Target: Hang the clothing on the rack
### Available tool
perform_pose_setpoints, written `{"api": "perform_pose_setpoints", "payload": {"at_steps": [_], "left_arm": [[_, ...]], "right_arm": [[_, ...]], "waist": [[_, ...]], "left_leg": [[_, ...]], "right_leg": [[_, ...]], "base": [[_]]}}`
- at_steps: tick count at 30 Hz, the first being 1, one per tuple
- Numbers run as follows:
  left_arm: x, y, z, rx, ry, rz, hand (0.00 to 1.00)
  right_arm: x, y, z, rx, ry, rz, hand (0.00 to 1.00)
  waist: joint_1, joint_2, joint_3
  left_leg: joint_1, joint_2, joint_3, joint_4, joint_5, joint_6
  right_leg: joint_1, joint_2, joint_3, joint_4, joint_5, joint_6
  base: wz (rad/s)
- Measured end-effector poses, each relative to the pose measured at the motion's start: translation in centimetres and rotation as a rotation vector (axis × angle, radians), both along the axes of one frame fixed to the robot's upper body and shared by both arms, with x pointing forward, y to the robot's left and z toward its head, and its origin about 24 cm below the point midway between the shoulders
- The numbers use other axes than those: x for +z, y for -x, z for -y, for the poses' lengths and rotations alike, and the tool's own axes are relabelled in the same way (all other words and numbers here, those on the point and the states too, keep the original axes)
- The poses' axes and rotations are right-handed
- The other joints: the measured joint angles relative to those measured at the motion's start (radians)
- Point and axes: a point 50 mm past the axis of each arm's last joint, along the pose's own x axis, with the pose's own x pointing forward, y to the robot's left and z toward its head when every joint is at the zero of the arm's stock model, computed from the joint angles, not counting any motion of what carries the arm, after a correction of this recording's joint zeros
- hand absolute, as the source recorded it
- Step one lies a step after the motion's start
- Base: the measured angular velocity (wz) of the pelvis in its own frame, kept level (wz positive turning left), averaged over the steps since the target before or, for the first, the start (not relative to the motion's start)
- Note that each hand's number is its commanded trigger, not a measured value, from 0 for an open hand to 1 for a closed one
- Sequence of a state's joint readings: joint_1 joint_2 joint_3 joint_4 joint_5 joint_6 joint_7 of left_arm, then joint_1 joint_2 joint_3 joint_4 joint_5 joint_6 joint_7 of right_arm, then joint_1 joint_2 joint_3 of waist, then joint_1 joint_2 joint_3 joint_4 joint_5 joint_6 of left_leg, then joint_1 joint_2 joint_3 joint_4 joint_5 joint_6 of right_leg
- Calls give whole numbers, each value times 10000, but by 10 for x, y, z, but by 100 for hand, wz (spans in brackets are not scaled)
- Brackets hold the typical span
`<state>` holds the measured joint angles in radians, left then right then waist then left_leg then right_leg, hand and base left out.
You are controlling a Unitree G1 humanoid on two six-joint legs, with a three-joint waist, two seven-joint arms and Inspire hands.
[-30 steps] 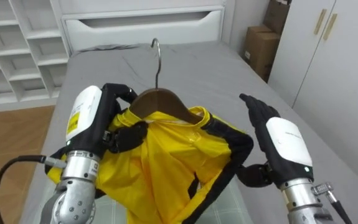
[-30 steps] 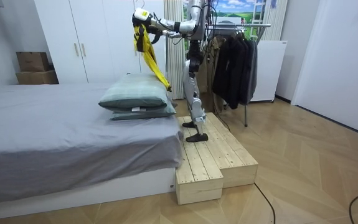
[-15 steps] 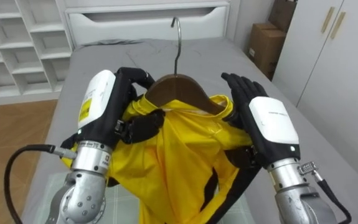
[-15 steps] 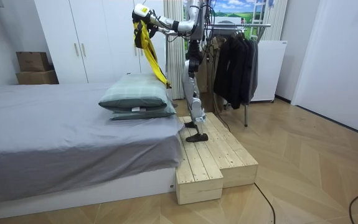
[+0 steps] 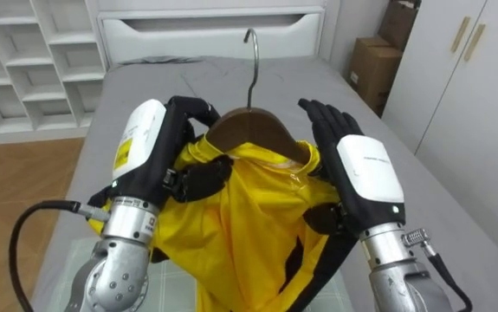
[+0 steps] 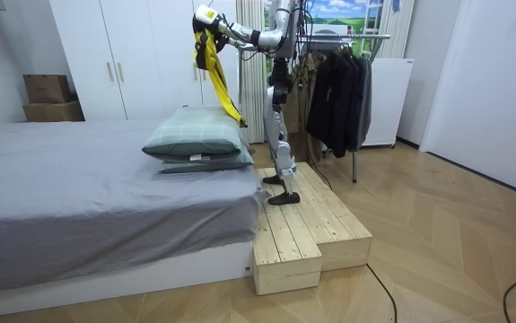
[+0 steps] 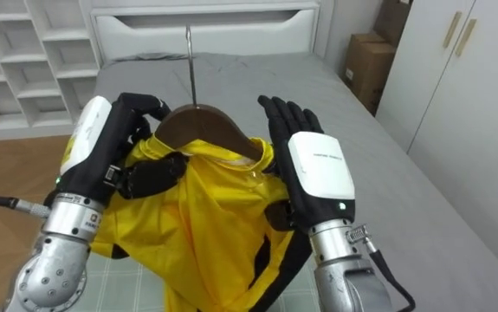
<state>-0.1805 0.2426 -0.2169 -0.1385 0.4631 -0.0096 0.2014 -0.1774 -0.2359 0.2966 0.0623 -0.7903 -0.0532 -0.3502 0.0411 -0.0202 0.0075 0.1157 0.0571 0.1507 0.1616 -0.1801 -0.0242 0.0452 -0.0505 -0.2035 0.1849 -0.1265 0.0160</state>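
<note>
Over the bed (image 5: 162,78), a one-sided hold

Above the grey bed, the yellow garment (image 5: 249,234) hangs draped on a wooden hanger (image 5: 257,130), raised in front of the robot. The left hand (image 5: 153,147) curls its fingers round the hanger's left shoulder and the cloth. The right hand (image 5: 365,173) only lays straight, spread fingers against the other shoulder. If the hanger tilts, that propped side could shed the collar, and the hook (image 5: 251,52) could swing askew.

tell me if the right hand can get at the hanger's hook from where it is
Probably yes. The right hand is open beside one shoulder of the hanger, and the hook stands bare just above it, nothing between them. The left hand grips the other shoulder with the yellow garment, below the hook.
</note>
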Motion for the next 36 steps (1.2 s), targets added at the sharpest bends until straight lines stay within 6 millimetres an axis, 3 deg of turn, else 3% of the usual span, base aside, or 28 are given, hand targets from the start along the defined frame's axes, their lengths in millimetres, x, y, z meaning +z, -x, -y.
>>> {"api": "perform_pose_setpoints", "payload": {"at_steps": [13, 19, 36], "left_arm": [[3, 3, 9, -587, -85, -56, 100], [1, 3, 11, -619, -200, -217, 100], [-1, 3, 10, -650, -383, -430, 100]], "right_arm": [[1, 0, 0, -216, -268, 380, 0], [-14, -1, 7, -663, -180, 49, 0], [-31, -5, 10, -1085, -73, 36, 0]], "waist": [[-35, 30, 3], [-67, 51, 15], [-65, 69, 12]], "left_leg": [[-189, -1, -288, 26, 0, -1], [-251, -6, -455, 17, 0, -2], [-286, -9, -498, 28, 1, -3]], "right_leg": [[48, 1, -258, -170, -7, -4], [63, -1, -310, -181, -7, -4], [66, 1, -298, -172, -7, -4]], "base": [[7], [8], [1]]}}
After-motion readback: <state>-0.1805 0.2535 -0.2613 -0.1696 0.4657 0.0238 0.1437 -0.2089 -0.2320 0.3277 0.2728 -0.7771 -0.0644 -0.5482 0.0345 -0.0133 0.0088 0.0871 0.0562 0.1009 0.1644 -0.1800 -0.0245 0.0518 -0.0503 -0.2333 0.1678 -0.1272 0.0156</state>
